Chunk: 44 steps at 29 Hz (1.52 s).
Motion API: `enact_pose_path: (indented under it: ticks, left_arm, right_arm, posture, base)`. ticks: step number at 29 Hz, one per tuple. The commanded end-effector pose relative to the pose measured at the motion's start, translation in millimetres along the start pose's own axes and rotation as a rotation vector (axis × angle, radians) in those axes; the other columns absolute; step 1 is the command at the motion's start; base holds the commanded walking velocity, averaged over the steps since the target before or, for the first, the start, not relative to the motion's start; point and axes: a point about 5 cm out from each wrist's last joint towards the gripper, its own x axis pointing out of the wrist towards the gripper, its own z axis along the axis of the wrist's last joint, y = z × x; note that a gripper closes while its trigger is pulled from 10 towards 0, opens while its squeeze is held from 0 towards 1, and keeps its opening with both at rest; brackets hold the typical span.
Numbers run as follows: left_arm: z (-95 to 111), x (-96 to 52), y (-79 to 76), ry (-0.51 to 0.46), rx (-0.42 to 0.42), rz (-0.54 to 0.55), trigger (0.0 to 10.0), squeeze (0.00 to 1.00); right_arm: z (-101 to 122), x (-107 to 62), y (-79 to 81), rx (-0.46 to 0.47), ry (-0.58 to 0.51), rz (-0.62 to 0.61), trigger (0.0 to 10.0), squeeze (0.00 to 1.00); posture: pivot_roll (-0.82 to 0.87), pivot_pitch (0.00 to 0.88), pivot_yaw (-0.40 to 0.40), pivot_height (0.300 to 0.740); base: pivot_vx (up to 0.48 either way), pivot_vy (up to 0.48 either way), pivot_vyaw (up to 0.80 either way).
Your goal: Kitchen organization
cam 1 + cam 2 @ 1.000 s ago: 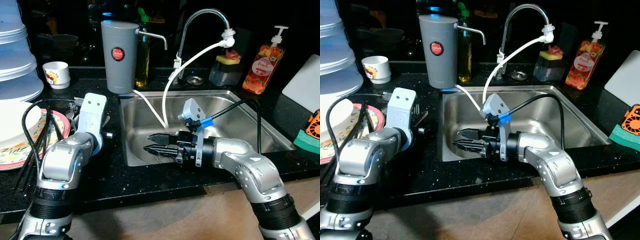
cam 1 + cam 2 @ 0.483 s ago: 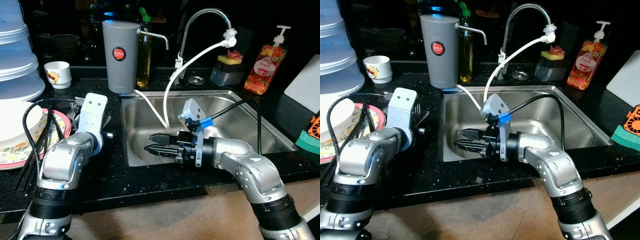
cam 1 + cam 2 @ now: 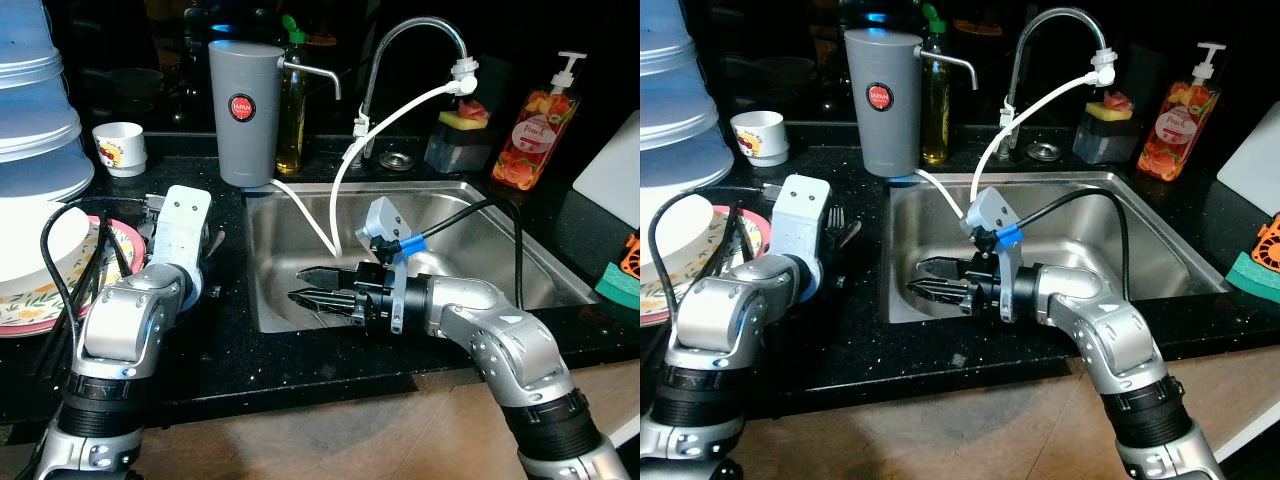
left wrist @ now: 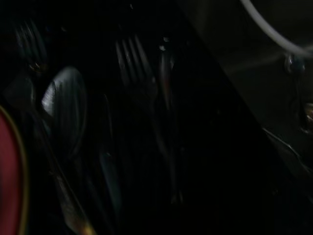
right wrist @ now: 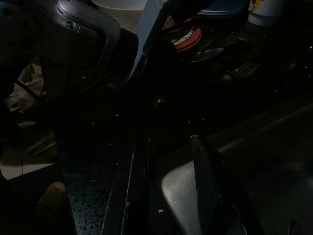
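The right hand (image 3: 308, 285), fingers parted and empty, hangs above the sink (image 3: 500, 225) near its left wall, white hose (image 3: 335, 200) just behind; the left hand's grip cannot be told above forks (image 4: 134, 66) on the worktop (image 3: 230, 350).

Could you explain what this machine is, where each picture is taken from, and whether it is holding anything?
It is a humanoid robot with two silver arms, each ending in a two-fingered black claw. The two wide pictures come from cameras in its head, looking down at a black counter and steel sink. The two dark pictures come from wrist cameras. The right claw reaches over the sink, open and holding nothing. The left arm stretches over forks and a spoon beside plates. A grey water filter, cup and soap bottle stand behind.
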Motion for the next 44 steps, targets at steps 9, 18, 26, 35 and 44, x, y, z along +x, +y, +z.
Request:
enact_pose_path:
  ticks: [9,18,26,35,44]
  left_arm:
    - [-10.4,2.7,5.3,0.051,-0.016,0.021,0.0,0.00]
    - [2.2,-2.0,13.0,-0.017,-0.036,0.067,0.0,0.00]
    - [26.4,-12.8,15.8,-0.107,-0.057,0.064,0.0,0.00]
    - [41.3,-19.9,12.9,-0.160,-0.069,0.044,0.0,0.00]
    - [64.7,-29.0,15.6,-0.356,-0.076,0.045,0.0,0.00]
  right_arm:
    - [0.3,-3.7,0.3,0.004,-0.002,-0.008,10.0,0.00]
    - [1.4,-4.1,0.8,0.007,-0.010,-0.009,10.0,0.00]
    - [4.1,-6.1,-0.7,0.006,-0.014,-0.012,10.0,0.00]
    - [6.7,-7.1,-3.6,-0.001,-0.017,-0.018,10.0,0.00]
    - [13.8,-8.0,-12.1,0.003,-0.057,-0.067,10.0,0.00]
  posture:
    - [-0.02,0.035,-0.046,0.740]
    - [-0.02,0.024,-0.050,0.740]
    - [-0.02,0.013,-0.055,0.740]
    - [-0.02,0.003,-0.059,0.740]
    - [-0.02,0.000,-0.066,0.740]
  base:
    - [0.000,0.000,0.00]
    - [0.000,0.000,0.00]
    - [0.000,0.000,0.00]
    - [0.000,0.000,0.00]
    - [0.000,0.000,0.00]
